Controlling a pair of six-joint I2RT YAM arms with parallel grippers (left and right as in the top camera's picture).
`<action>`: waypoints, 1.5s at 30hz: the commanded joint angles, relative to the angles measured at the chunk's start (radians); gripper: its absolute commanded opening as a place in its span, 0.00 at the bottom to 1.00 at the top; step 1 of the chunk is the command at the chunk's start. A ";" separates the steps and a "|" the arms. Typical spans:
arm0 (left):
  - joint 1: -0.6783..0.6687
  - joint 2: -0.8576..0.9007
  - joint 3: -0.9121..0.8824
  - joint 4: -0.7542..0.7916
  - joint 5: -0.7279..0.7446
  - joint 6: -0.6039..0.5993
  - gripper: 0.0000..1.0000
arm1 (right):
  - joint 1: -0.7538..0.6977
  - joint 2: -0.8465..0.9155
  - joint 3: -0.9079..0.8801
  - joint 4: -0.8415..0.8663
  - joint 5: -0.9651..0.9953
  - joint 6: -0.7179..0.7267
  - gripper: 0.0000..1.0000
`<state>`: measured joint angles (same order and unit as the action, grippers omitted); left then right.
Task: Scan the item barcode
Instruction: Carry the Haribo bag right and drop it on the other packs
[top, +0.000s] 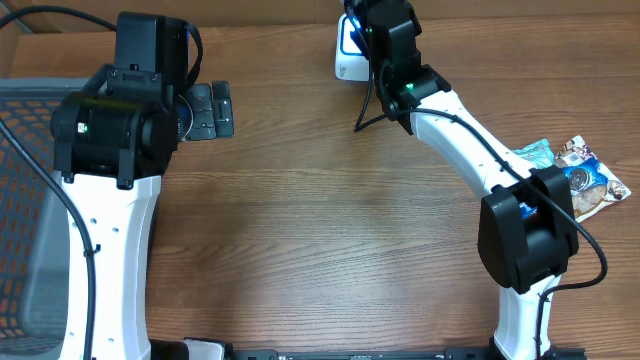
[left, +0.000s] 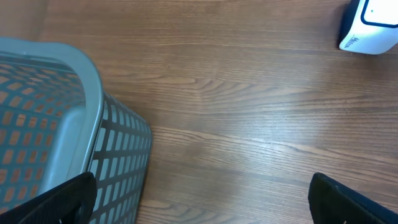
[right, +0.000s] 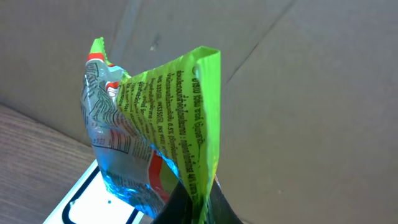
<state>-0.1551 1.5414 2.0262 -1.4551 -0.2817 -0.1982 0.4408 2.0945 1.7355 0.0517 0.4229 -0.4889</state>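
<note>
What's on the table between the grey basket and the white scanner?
Nothing: the left wrist view shows bare table between basket and scanner.

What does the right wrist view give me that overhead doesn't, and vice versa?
Only the right wrist view shows the green packet, crumpled, pinched in the right gripper. Only overhead shows the grey basket, the open left gripper and the snack packets off to the right. Both show the white scanner near the right gripper.

Place: mock shop checkout on a brown wooden bench (top: 300, 220).
9 o'clock: grey plastic mesh basket (left: 93, 87).
12 o'clock: white box-shaped scanner (top: 347, 55).
3 o'clock: printed foil snack packets (top: 590, 180).
</note>
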 joint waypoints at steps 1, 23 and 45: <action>0.004 0.008 0.012 0.000 -0.013 0.022 1.00 | -0.005 -0.001 0.035 0.032 0.014 -0.018 0.04; 0.004 0.008 0.012 0.000 -0.013 0.022 1.00 | 0.006 0.068 0.034 0.126 0.075 -0.114 0.04; 0.004 0.008 0.012 0.000 -0.013 0.022 0.99 | 0.121 -0.333 0.034 -0.770 -0.541 0.470 0.04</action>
<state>-0.1551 1.5414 2.0262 -1.4551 -0.2817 -0.1982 0.5991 1.8553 1.7370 -0.6525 0.0921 -0.1917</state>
